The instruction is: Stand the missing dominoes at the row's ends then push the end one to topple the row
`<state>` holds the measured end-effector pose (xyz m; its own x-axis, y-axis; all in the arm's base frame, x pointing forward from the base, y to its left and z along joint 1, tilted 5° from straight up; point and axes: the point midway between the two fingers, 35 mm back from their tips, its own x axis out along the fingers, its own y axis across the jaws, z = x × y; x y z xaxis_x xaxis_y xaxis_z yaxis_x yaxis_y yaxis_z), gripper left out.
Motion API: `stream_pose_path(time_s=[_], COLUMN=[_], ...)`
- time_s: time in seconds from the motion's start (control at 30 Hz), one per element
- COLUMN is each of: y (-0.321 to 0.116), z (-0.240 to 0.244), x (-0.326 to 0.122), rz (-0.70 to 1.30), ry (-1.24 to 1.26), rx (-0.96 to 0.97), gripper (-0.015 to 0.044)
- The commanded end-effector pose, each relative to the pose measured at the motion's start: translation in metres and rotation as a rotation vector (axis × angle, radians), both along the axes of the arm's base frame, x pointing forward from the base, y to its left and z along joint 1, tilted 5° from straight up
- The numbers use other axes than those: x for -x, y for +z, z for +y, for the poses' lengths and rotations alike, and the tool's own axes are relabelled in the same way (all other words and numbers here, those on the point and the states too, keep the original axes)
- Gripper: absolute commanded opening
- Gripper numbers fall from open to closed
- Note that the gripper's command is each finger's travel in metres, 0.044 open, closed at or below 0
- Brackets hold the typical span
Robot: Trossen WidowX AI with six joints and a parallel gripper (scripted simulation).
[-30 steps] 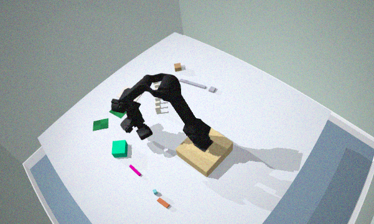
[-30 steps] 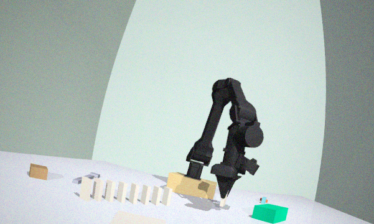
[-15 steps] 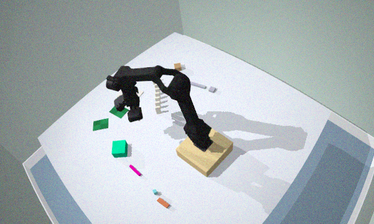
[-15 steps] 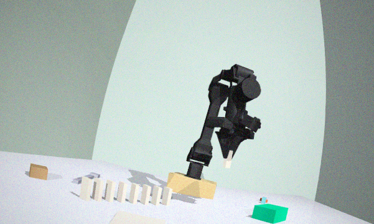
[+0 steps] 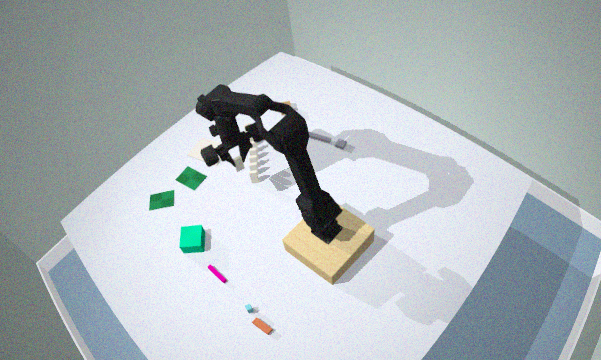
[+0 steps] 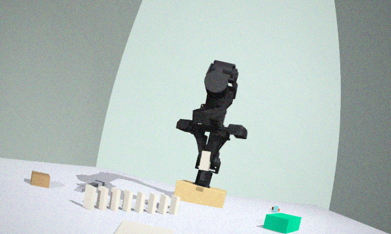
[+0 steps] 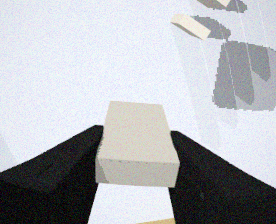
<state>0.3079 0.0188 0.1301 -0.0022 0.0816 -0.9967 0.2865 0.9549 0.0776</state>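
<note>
Pale grey-green walls sit behind a white tabletop [image 5: 405, 165] [image 6: 16, 201], and the black arm [image 5: 302, 165] [image 6: 219, 97] is bolted up on a light wooden block [image 5: 305, 250] [image 6: 198, 195]. So the gripper [image 5: 245, 156] [image 6: 208, 162] [image 7: 136, 139] is closed down partway, with a cream domino [image 5: 238, 162] [image 6: 205, 160] [image 7: 136, 132] pinched between its two fingers, up in the air and clear of the table. Eight more cream dominoes make up the standing row [image 5: 254, 160] [image 6: 127, 200], all upright and evenly spaced as far as I can tell. The held one is near the row but above it. Elsewhere there's a bright green block [image 5: 192, 239] [image 6: 281, 223], two flat dark green squares [image 5: 191, 178], a magenta stick [image 5: 217, 274], a tiny light blue cube [image 5: 249, 308] [image 6: 275, 208] and an orange piece [image 5: 263, 326] just beside that cube.
</note>
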Motion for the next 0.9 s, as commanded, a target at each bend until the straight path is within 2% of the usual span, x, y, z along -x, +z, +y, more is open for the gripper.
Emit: stream_pose_path(time_s=[0.0, 0.3, 0.87], y=[0.0, -0.004, -0.096], z=[-0.031, -0.031, -0.024], x=[-0.003, -0.004, -0.01], rz=[0.031, 0.031, 0.031], ry=[-0.448, -0.448, -0.448], rx=[0.002, 0.002, 0.001], gripper=[0.0107, 0.0107, 0.0107])
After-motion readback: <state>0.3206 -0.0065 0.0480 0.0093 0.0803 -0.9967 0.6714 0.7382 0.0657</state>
